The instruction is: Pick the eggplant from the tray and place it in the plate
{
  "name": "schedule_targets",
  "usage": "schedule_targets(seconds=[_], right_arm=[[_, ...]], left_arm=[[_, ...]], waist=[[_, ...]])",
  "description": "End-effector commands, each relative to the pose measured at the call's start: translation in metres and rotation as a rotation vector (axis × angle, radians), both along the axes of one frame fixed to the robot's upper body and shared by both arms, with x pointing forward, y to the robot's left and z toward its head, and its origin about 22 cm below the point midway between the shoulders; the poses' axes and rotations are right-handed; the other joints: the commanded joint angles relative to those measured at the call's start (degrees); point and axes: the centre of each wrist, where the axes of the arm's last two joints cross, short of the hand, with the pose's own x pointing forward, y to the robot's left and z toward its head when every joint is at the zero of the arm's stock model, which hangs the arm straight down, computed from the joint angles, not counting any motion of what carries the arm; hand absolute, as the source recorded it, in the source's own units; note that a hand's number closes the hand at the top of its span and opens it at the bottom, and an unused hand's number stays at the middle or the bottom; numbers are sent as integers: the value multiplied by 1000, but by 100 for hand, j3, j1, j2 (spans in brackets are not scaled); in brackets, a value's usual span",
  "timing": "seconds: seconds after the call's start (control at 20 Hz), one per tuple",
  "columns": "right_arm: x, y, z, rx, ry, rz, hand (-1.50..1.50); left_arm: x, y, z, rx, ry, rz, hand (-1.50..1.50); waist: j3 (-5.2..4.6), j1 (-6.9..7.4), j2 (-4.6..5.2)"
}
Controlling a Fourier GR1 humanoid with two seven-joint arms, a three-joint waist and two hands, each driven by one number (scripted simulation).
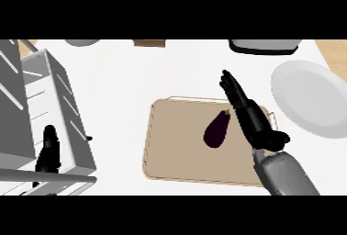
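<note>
A dark purple eggplant (217, 129) lies on the tan tray (177, 151) in the middle of the counter, toward the tray's right half. My right hand (245, 109) hovers just right of the eggplant, fingers straight and pointing away past the tray's far edge, holding nothing. The white plate (311, 98) sits to the right of the tray, partly cut by the view's edge. My left hand (49, 149) shows at the lower left, over the grey rack, open and still.
A grey wire rack (47, 92) fills the left side. A dark-rimmed container (265, 46) stands at the back right, a brown block (149, 43) and a grey dish (82, 42) at the back edge. White counter lies between rack and tray.
</note>
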Motion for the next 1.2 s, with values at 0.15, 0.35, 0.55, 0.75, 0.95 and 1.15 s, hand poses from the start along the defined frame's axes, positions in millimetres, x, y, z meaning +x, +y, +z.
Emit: schedule_targets(seconds=[0.15, 0.35, 0.55, 0.75, 0.95, 1.15], right_arm=[[31, 2, 31, 37, 206, -133, 150], [33, -82, 19, -755, 72, -273, 150], [25, -73, -1, -662, 92, -442, 150], [14, -26, -13, -167, 174, -477, -150], [-3, -15, -32, -299, 132, -288, -150], [-1, -25, -36, -546, 143, -226, -150]], left_arm=[[6, -18, 17, -82, -109, -132, 0], [-9, -40, -16, -105, -171, -247, 0], [-30, -53, -33, 101, -157, -238, 0], [-35, -42, -24, 44, -213, -117, 0], [-25, -36, -14, -33, -201, -159, 0], [-20, -41, -12, -40, -201, -177, 0]], waist=[[149, -118, -23], [-94, -147, -41], [93, -288, -16], [187, -546, 23], [153, -471, 44], [126, -423, 28]])
